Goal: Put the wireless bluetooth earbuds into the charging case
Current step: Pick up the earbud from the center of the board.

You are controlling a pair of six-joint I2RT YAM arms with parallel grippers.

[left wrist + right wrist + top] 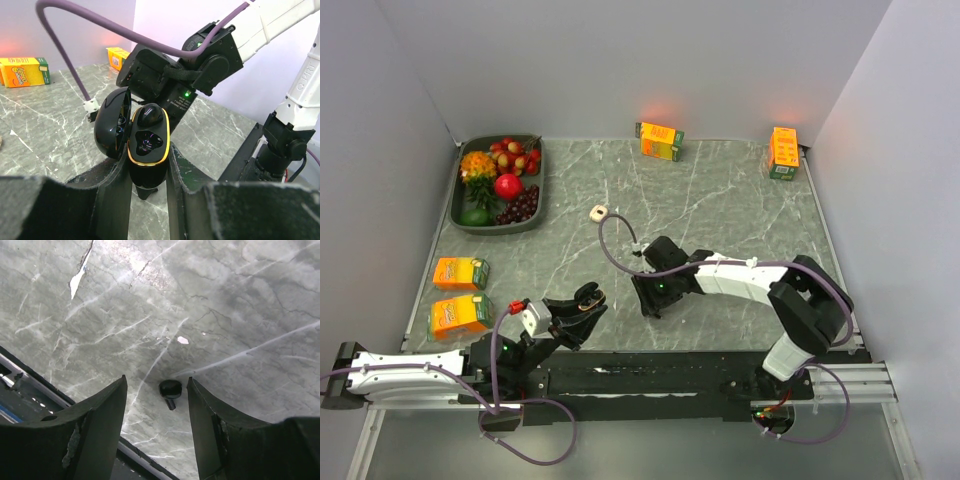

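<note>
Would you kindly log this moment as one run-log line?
left gripper: shut on open charging case | right gripper: open over black earbud on table

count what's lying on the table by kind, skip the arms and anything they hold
orange juice cartons: 4
fruit tray: 1
black earbud: 1
small whitish object: 1
total: 7

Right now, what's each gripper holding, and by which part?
Left gripper clamps the open charging case by the sides of its lower body. Right gripper holds nothing: open jaws straddle a black earbud on the table.
</note>
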